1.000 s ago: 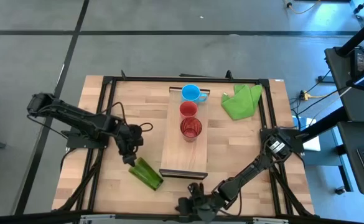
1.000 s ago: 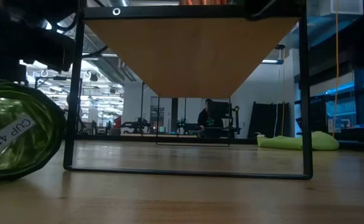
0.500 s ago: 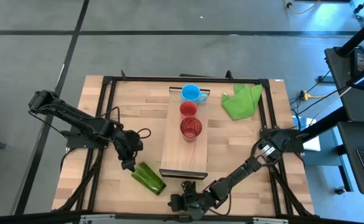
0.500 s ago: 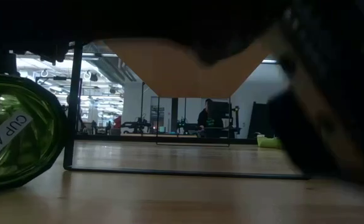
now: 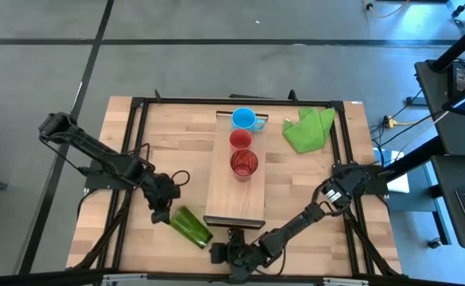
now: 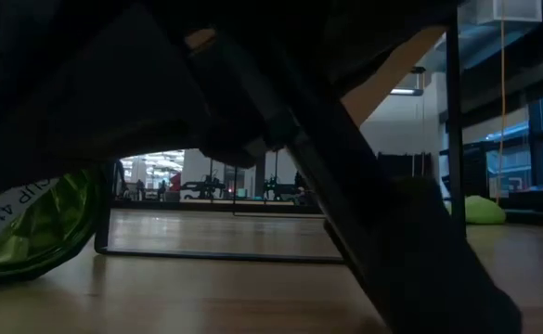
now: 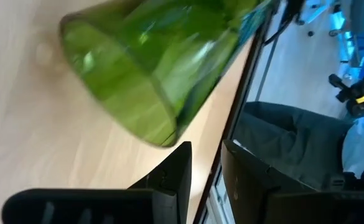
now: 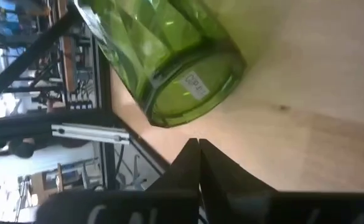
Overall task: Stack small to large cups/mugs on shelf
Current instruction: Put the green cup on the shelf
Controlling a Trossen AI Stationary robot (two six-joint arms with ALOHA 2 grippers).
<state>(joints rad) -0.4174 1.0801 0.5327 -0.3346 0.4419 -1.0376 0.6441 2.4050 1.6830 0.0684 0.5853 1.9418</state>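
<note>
The olive-green tumbler [image 5: 189,225] lies on its side on the table, left of the shelf's near end. Its open rim [image 7: 116,93] faces my left gripper [image 5: 163,214]. Its labelled base [image 8: 194,84] faces my right gripper [image 5: 221,254]. My left gripper's fingers [image 7: 172,177] show a narrow gap and stand right at the rim. My right gripper [image 8: 198,148] is shut and empty, a little short of the base. On the shelf [image 5: 234,199] stand the blue mug [image 5: 244,119], the small red cup [image 5: 240,140] and the red tumbler [image 5: 243,164]. My left gripper [image 7: 205,155] comes slanting down from the table's left at the tumbler's open rim [image 7: 163,134], which lies just in front of its fingertips. I cannot tell whether a finger touches the rim. The tumbler lies on its side on the table.
A bright green cloth [image 5: 308,129] lies at the far right. The dark metal frame [image 5: 141,127] runs around the table, and the shelf's bracket [image 5: 234,225] stands close to the tumbler. In the low view my right arm [image 6: 345,204] covers most of the picture.
My left gripper has gone toward the table's near edge, up to the tumbler's open end. My right gripper has gone along the near edge toward the table's left, closer to the tumbler's base. The tumbler's label has turned a little.
</note>
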